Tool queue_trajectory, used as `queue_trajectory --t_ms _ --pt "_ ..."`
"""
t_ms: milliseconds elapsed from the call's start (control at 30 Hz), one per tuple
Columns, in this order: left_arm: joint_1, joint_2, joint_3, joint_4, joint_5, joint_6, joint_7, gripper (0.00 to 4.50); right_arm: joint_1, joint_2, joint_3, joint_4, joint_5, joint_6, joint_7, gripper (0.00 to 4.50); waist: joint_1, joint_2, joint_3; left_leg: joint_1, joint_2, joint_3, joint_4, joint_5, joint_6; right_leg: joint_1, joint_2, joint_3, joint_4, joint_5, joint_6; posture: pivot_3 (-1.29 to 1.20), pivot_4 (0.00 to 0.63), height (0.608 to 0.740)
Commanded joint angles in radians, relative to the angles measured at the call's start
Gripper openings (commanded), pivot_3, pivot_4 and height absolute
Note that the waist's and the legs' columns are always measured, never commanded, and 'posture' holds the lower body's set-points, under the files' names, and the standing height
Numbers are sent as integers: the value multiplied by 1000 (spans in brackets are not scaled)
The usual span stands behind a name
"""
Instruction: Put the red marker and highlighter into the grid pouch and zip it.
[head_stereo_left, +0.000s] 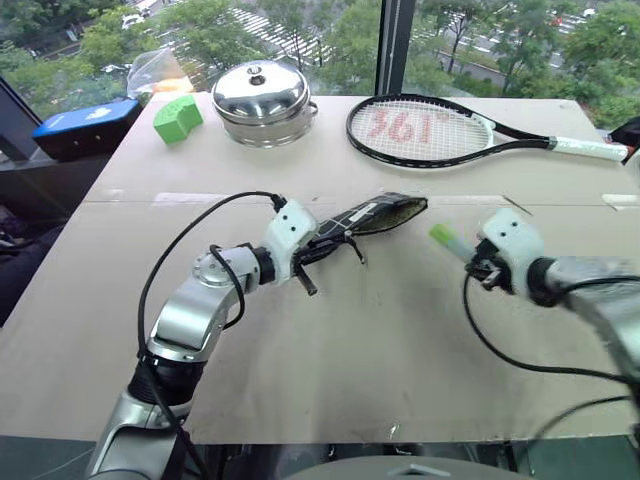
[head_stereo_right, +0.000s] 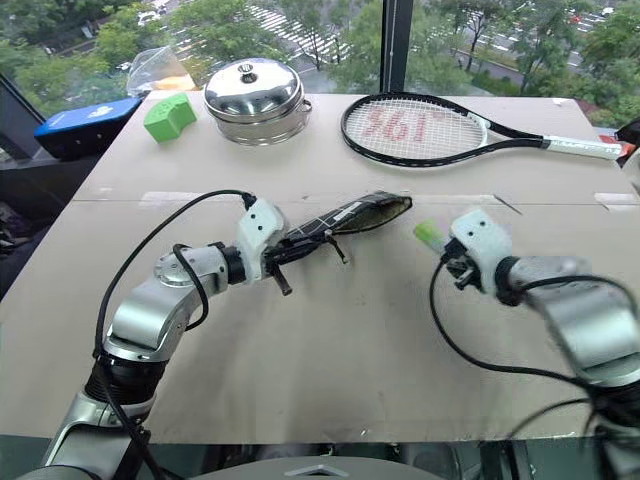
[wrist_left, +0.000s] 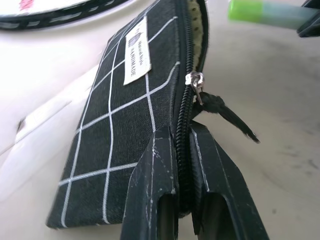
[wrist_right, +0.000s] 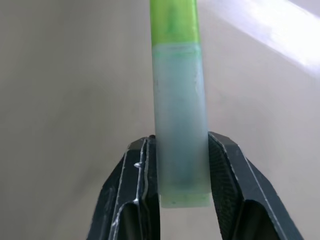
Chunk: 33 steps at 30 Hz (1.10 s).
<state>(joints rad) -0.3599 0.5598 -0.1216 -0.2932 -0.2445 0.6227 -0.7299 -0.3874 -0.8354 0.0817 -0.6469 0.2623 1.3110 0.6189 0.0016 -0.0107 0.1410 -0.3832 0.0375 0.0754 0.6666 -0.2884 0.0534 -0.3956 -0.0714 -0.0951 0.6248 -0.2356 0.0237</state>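
your left gripper (wrist_left: 182, 207) has its two black fingers pinched tight on the zipper edge of the flat black fabric grid pouch (head_stereo_left: 372, 216) with white grid lines, gripping it at its near-left end; the pouch is lifted and stretches away from that grip toward the far right, its small white label (wrist_left: 136, 50) facing up and its black zipper pull (wrist_left: 225, 111) hanging just past the fingers; the far end of the pouch gapes open, showing a pale lining; your right gripper (wrist_right: 182, 165) is clamped on the short highlighter (wrist_right: 178, 105) with the pale translucent body and bright light-green cap, holding it by the tail of the body so the cap points left toward the pouch's open mouth; the cap tip is near the pouch but apart from it; you cannot see the red marker from here; on the far side of the beige table (head_stereo_left: 400, 350) sit a bright green block (head_stereo_left: 178, 118) at left, a shiny steel lidded pot (head_stereo_left: 264, 102) beside it, and a black-framed tennis racket (head_stereo_left: 440, 130) with a white grip to the right
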Motion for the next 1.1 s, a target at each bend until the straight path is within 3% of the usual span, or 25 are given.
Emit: queue_trajectory --t_ms 33,300,500,700,767,833,900,967,1000,1100 --pt "-22 4 -15 -14 11 -51 -18 0 -101 -92 74 20 41 -160 160 747 -11 -4 0 0 1 0 0 0 0 0 1 0 0 0 0 0 150 740" --pt "-18 7 -87 -36 56 -138 -47 0 -366 -51 306 215 -10 -227 242 747 -8 -6 0 -1 1 0 2 2 -4 0 -1 0 0 1 -1 0 150 740" --pt "6 17 -110 -61 89 -206 -61 0 -450 -33 363 339 -33 -229 277 747 11 -6 1 -2 0 -1 2 3 -4 0 -7 -1 0 1 -2 0 150 740" --pt "16 5 -149 -48 130 -270 -66 0 -568 73 440 513 -75 -269 308 747 7 -5 1 -2 0 0 2 3 -4 0 -8 -2 0 1 -2 0 150 740" --pt "10 -3 -156 -34 137 -280 -67 0 -595 105 477 573 -105 -319 329 1832 7 -5 1 -1 0 0 2 3 -4 -1 -8 -2 1 1 -2 0 150 740" --pt "4 -9 -156 -23 137 -282 -69 0 -603 105 503 600 -128 -354 359 2500 10 -5 1 -1 0 0 2 3 -4 0 -8 -2 1 1 -2 0 150 740" --pt "0 -16 -148 -13 122 -270 -75 0 -610 101 490 616 -142 -365 365 3522 14 -5 1 -2 0 -1 2 3 -4 0 -8 -3 1 1 -2 0 150 740" --pt "-2 -32 -119 -9 75 -217 -76 0 -601 68 435 588 -123 -372 387 4248 14 -5 1 -3 0 -1 2 3 -4 -1 -8 -4 1 1 -2 0 150 740" --pt "-3 -39 -103 -8 52 -189 -77 0 -596 53 401 567 -101 -355 399 4429 14 -5 1 -4 0 -1 3 2 -4 -1 -8 -4 1 1 -2 0 150 740" --pt "-20 -63 -42 -15 -53 -73 -87 0 -549 -27 256 456 3 -275 450 4429 15 -5 1 -4 0 -1 3 2 -3 -1 -8 -4 1 1 -2 0 150 740"
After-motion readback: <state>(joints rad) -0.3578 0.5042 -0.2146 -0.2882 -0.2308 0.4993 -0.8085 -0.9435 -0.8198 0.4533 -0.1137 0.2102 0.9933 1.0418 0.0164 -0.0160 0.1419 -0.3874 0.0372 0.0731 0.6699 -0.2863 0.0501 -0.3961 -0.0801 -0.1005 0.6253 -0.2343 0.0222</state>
